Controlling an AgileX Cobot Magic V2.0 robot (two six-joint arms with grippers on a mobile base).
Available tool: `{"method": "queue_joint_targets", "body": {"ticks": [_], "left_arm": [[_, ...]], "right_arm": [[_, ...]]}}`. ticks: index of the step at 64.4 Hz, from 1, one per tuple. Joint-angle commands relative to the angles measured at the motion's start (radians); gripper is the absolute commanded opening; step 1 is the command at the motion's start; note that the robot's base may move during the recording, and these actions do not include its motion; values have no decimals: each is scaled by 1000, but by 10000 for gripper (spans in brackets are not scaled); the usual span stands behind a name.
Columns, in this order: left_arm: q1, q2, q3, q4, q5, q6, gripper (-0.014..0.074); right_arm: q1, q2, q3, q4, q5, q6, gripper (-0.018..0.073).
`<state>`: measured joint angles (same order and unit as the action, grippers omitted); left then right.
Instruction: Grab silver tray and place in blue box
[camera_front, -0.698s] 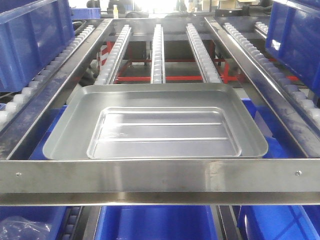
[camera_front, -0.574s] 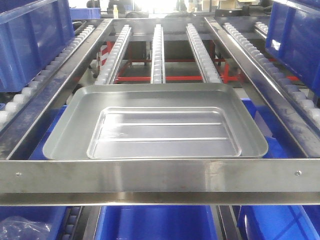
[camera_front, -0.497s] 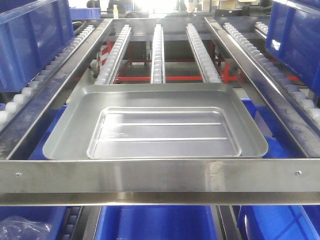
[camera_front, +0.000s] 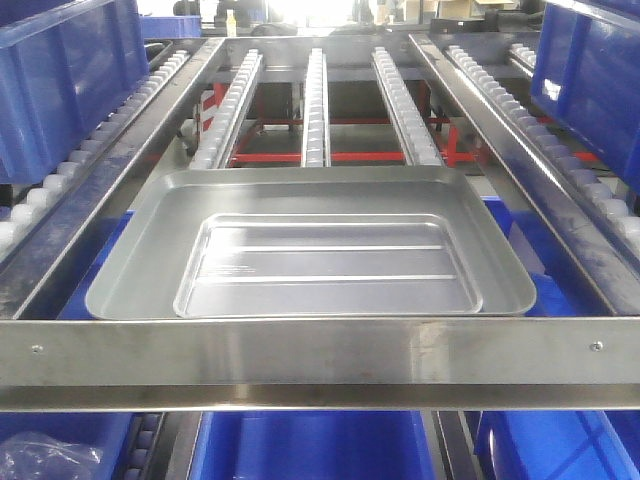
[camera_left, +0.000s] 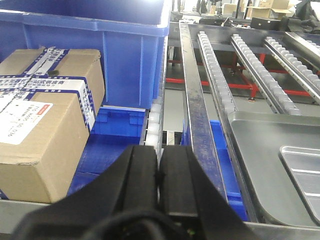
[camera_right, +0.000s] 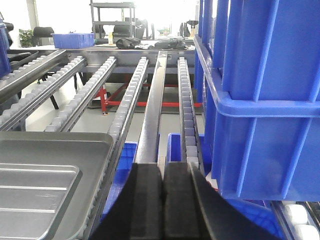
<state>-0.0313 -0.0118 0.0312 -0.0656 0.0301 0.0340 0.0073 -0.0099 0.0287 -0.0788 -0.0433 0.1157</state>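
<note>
In the front view the silver tray (camera_front: 320, 255) lies across the roller rails (camera_front: 316, 100) at centre frame, just behind the steel crossbar (camera_front: 320, 350). The blue box (camera_front: 590, 70) stands at upper right and another blue crate (camera_front: 60, 80) at upper left. In the left wrist view the left gripper (camera_left: 159, 172) has its fingers pressed together on nothing, with the tray at lower right and a cardboard carton (camera_left: 45, 115) at left. In the right wrist view the right gripper (camera_right: 162, 195) is closed and empty, the tray at lower left and the blue box filling the right.

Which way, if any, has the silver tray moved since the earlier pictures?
No. The silver tray has not shifted: its near rim meets the steel crossbar at the same place as before.
</note>
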Motion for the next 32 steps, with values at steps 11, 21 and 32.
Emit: {"method": "queue_joint_targets", "body": {"ticks": [11,21,32], "left_arm": [[-7,-13,17,-1,-86,-4,-14],[-7,-11,-1,-1,-86,-4,-14],[-7,29,-135,-1,44,-4,-14]], "right_arm": [[-6,-21,-19,-7,-79,-12,50],[-6,-21,-22,-7,-75,-12,50],[-6,12,-87,-7,22,-11,50]]}}
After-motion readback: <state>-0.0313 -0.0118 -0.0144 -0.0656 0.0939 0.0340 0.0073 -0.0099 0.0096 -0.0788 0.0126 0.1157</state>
